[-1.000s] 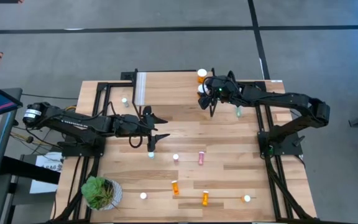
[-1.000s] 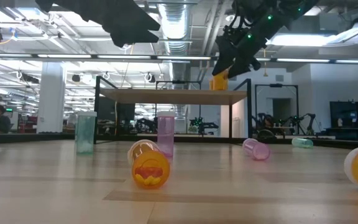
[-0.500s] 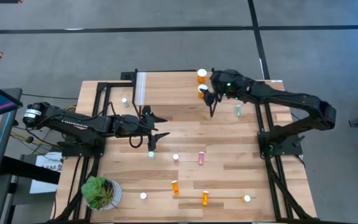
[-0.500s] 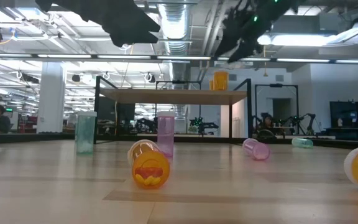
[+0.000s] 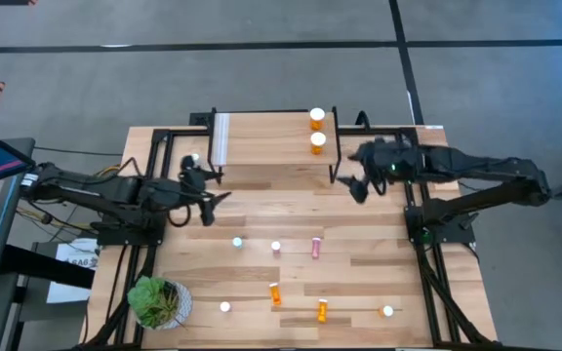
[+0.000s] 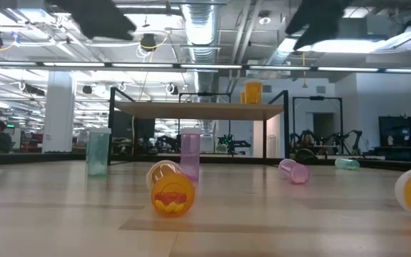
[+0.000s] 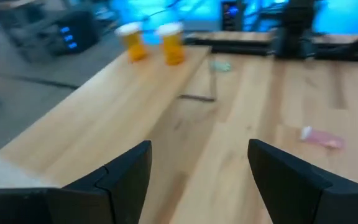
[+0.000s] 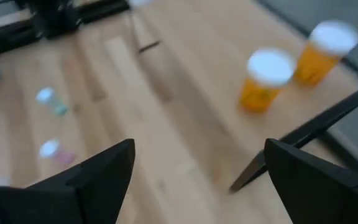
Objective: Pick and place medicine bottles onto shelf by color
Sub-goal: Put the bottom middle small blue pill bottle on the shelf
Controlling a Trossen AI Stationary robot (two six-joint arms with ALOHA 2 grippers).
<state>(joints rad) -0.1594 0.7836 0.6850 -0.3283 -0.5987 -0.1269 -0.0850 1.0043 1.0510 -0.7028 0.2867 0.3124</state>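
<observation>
On the light wood shelf (image 5: 271,136), high view: two upright white-capped orange bottles (image 5: 317,131); right gripper (image 5: 357,184), open-fingered, has withdrawn beside it. Left gripper (image 5: 206,200), open, pulled back. Low view: both orange bottles (image 6: 251,93) vertical.

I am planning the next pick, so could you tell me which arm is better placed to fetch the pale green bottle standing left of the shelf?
Probably the left: its open, empty gripper hovers just below that pale green bottle, while the right gripper sits past the shelf's far side.

Two bottles (image 5: 317,131) side by side on the shelf (image 5: 271,139); others apparently scattered on the table (image 5: 379,253).
</observation>
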